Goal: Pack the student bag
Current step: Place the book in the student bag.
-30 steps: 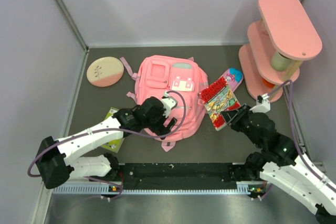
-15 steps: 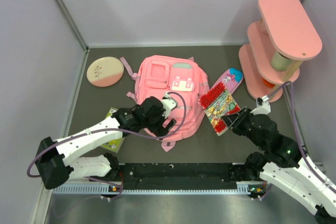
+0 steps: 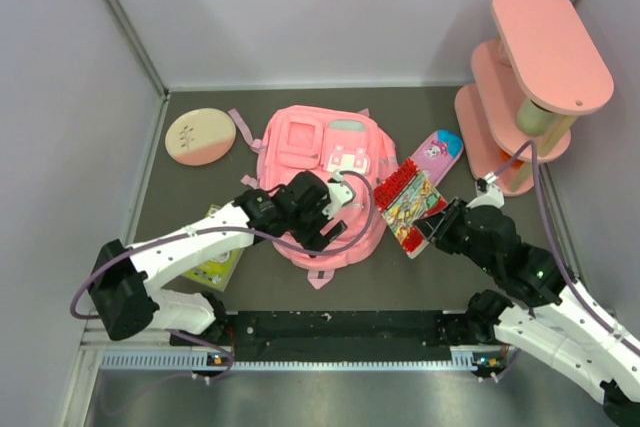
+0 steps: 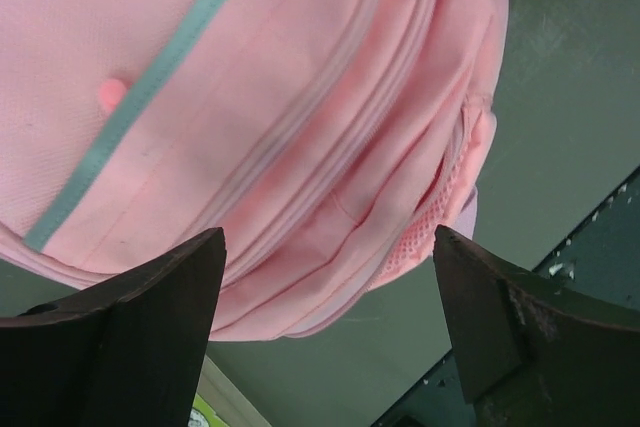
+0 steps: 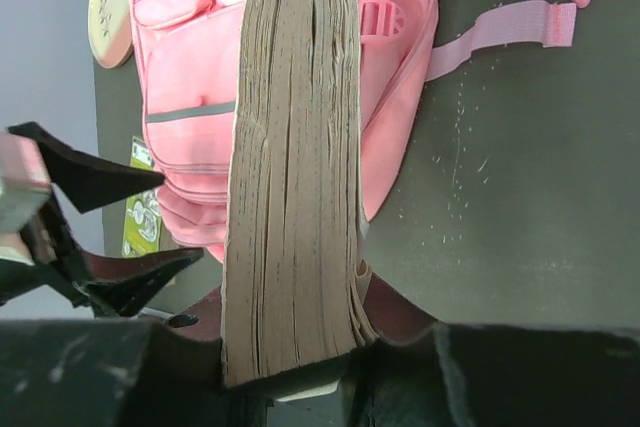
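The student bag [image 3: 300,137] is a pink backpack lying flat at the table's middle, front pockets up. My left gripper [image 3: 336,221] hovers open over its lower end; in the left wrist view the dark fingers of that gripper [image 4: 328,237] stand wide apart above the pink fabric [image 4: 250,97] with nothing between them. My right gripper [image 3: 432,230] is shut on a thick comic book [image 3: 408,205], held tilted just right of the bag. The right wrist view shows the book's page edge [image 5: 290,147] upright in the gripper [image 5: 290,347], with the bag [image 5: 190,77] behind it.
A small pink cartoon pencil case [image 3: 437,150] lies right of the bag. A pink tiered shelf [image 3: 530,77] stands at the back right. A round pink-and-cream pad [image 3: 200,135] lies at the back left, and a green booklet [image 3: 215,264] under my left arm.
My right gripper has barely moved and still holds the book just right of the bag. My left gripper has barely moved and is still over the bag's lower end.
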Motion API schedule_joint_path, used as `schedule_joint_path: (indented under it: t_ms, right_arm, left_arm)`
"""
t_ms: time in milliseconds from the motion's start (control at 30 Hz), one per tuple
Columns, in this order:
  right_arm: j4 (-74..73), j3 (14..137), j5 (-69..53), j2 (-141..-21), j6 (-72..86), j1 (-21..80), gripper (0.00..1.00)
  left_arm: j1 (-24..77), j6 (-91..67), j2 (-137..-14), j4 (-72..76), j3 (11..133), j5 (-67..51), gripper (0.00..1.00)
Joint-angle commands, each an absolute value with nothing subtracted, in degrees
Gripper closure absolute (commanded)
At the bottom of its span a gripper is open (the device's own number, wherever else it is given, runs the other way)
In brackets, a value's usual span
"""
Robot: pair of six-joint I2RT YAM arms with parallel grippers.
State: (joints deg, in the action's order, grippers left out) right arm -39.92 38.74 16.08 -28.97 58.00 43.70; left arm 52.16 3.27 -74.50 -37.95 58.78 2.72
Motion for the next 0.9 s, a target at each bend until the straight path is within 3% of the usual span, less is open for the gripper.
schedule_joint_path:
  t_ms: [0, 300, 433, 600, 867]
  right_arm:
    - [-35.24, 44.03, 16.17, -30.58, 56.69, 43.42, 0.99]
    - [-35.16, 43.07, 13.54, -32.52, 56.95, 41.58, 0.99]
    - [-35.07, 42.98, 12.48, -32.78, 56.95, 40.70, 0.99]
    - [-34.89, 43.33, 11.43, -33.13, 56.51, 39.55, 0.99]
    - [-34.80, 43.24, 9.85, -33.84, 56.25, 37.71, 0.98]
  left_arm:
    - [52.29, 5.45, -75.24, -42.19, 58.72, -3.15, 0.14]
    - [52.21, 5.54, -74.97, -39.99, 55.81, -3.34, 0.23]
    - [52.21, 5.62, -76.55, -39.03, 56.34, -2.02, 0.32]
    - [52.21, 5.54, -76.99, -37.79, 55.99, -2.90, 0.51]
    - [52.21, 6.59, -79.36, -37.62, 56.07, -2.72, 0.45]
